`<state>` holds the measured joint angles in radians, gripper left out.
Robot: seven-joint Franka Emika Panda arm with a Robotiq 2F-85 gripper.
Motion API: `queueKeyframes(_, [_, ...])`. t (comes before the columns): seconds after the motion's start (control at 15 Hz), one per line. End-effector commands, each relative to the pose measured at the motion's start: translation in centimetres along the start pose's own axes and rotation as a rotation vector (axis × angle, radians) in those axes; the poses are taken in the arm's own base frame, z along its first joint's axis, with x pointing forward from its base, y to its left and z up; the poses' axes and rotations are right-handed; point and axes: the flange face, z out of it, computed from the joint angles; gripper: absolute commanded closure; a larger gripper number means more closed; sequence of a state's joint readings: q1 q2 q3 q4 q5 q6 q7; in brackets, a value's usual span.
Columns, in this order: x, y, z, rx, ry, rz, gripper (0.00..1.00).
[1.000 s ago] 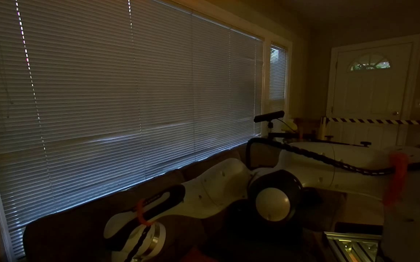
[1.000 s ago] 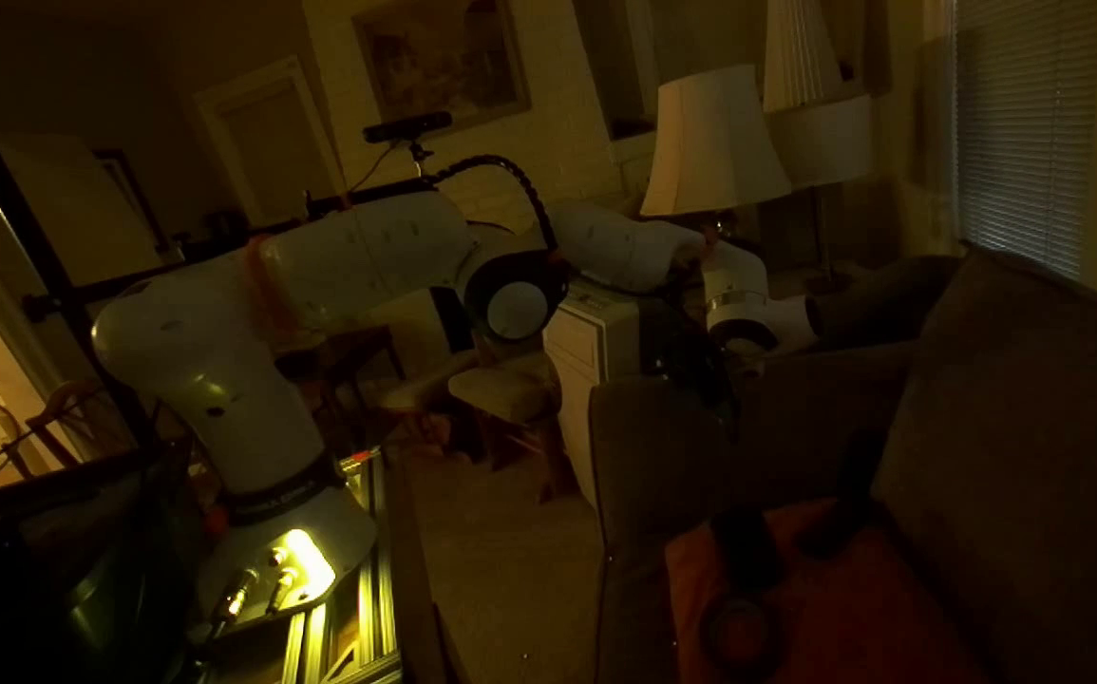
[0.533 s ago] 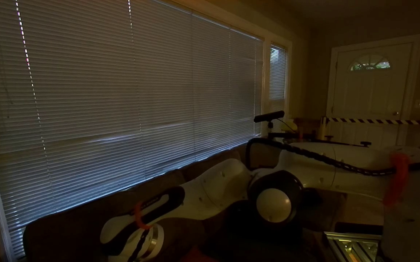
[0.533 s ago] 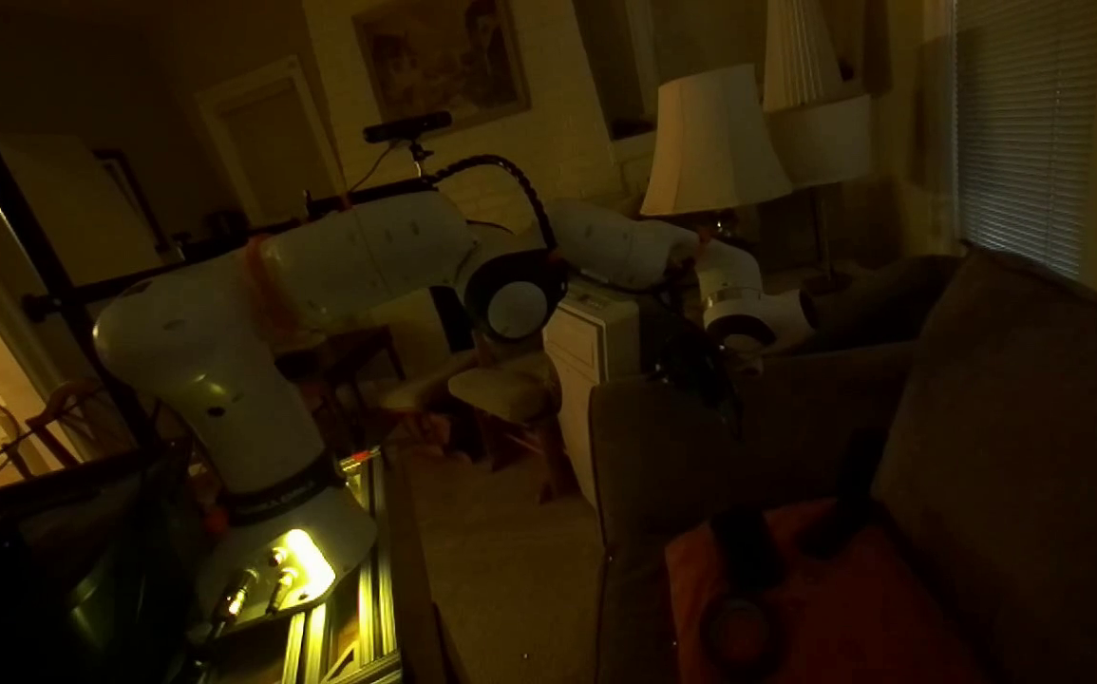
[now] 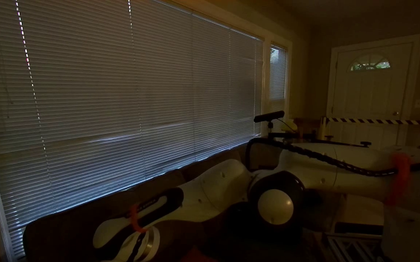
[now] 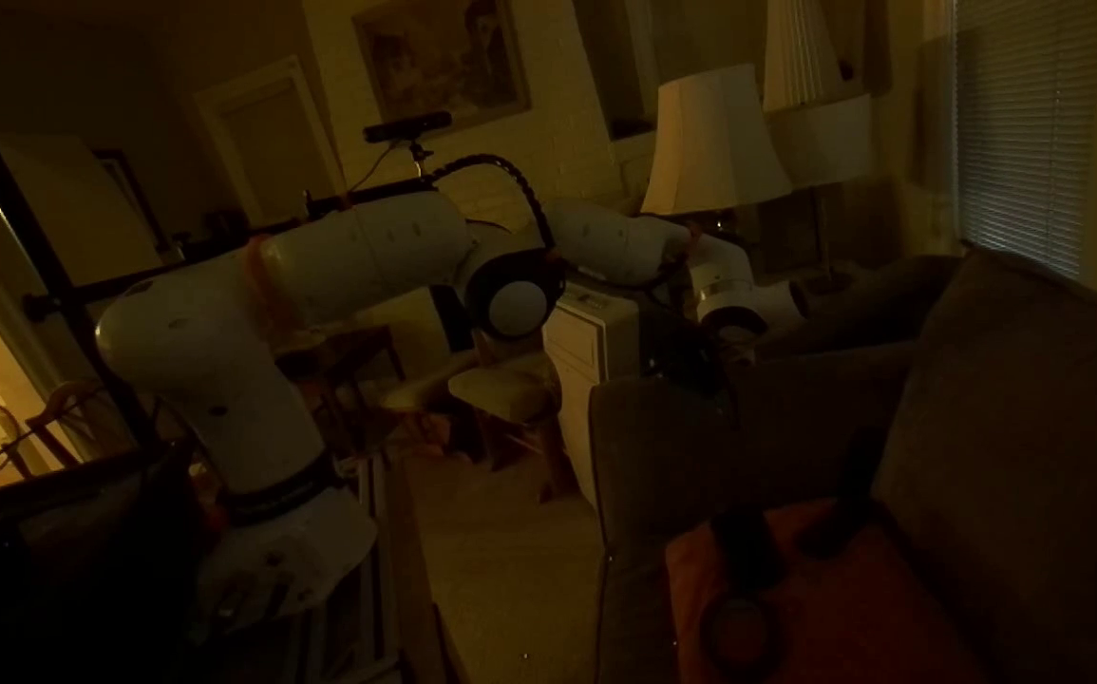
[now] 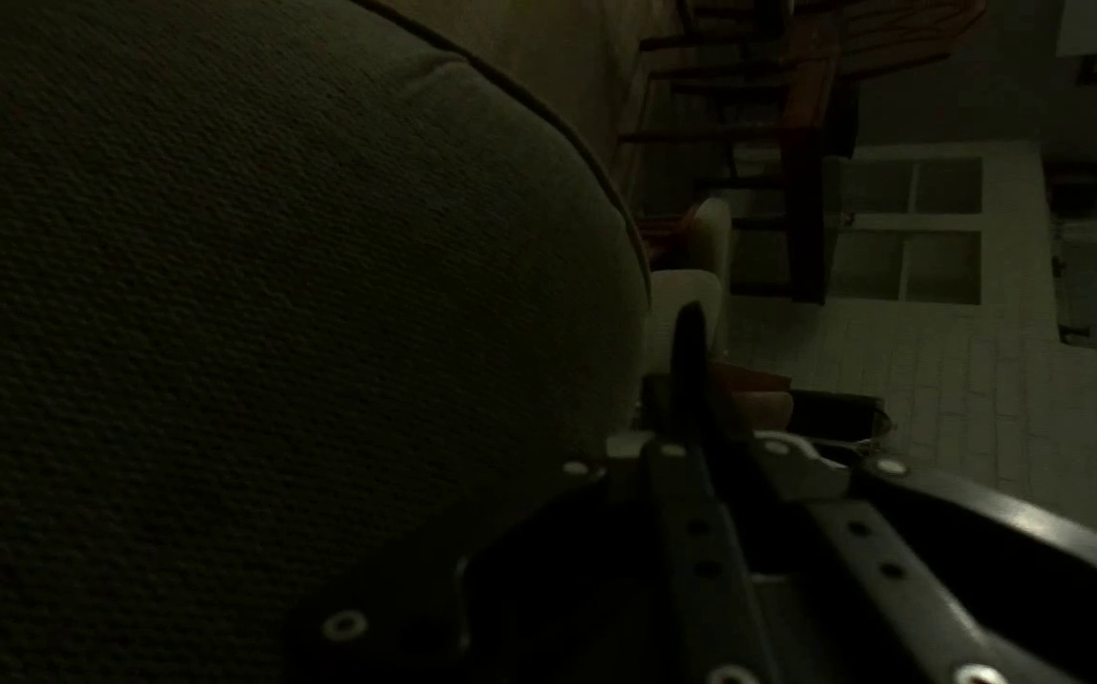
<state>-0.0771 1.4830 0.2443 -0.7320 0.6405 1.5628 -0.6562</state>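
One brown armrest (image 6: 757,427) of a sofa (image 6: 1032,427) is the thing nearest to the hand (image 7: 690,332); in an exterior view its long axis runs sideways, with the front end on the left, near a white cabinet (image 6: 595,347), and the back end on the right, at the sofa's back cushion. The wrist view shows the room lying on its side: sofa fabric fills the left part, and a piped edge curves from the top middle down toward the fingertips. An orange cloth (image 6: 833,608) lies on the sofa seat and bears several dark things too dim to name. The cabinet's front panel hides its inside, and a black box or bag (image 7: 838,416) in the wrist view is too dark to tell what it holds. The robot arm (image 6: 368,247) rises from its base (image 6: 292,551), reaches across at shoulder height, bends at the elbow and turns down at the wrist (image 6: 743,299), so that the hand points more sideways than down, its tips by the top of the armrest. Its fingers are together; whether they touch the fabric cannot be told in this gloom. In an exterior view the arm slants down in front of wide blinds (image 5: 122,109), the wrist passing out at the bottom edge.
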Motion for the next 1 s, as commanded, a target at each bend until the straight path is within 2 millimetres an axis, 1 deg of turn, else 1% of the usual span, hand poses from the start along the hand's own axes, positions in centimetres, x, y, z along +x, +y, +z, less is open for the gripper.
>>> queueKeyframes(0.0, [0.1, 0.2, -0.1, -0.014, 0.000, -0.016, 0.93])
queueKeyframes(0.2, [0.0, 0.4, -0.3, -0.011, 0.007, -0.014, 0.85])
queueKeyframes(0.4, [-0.2, 0.8, -0.7, -0.014, 0.019, -0.014, 0.89])
queueKeyframes(0.47, [-0.3, 1.0, -0.8, -0.012, 0.024, -0.015, 0.80])
queueKeyframes(0.53, [-0.4, 1.1, -0.9, -0.012, 0.029, -0.014, 0.64])
queueKeyframes(0.6, [-0.5, 1.3, -1.1, -0.011, 0.033, -0.013, 0.64])
queueKeyframes(0.67, [-0.6, 1.4, -1.2, -0.010, 0.037, -0.013, 0.58])
queueKeyframes(0.93, [-0.8, 1.8, -1.9, -0.015, 0.057, -0.012, 0.27])
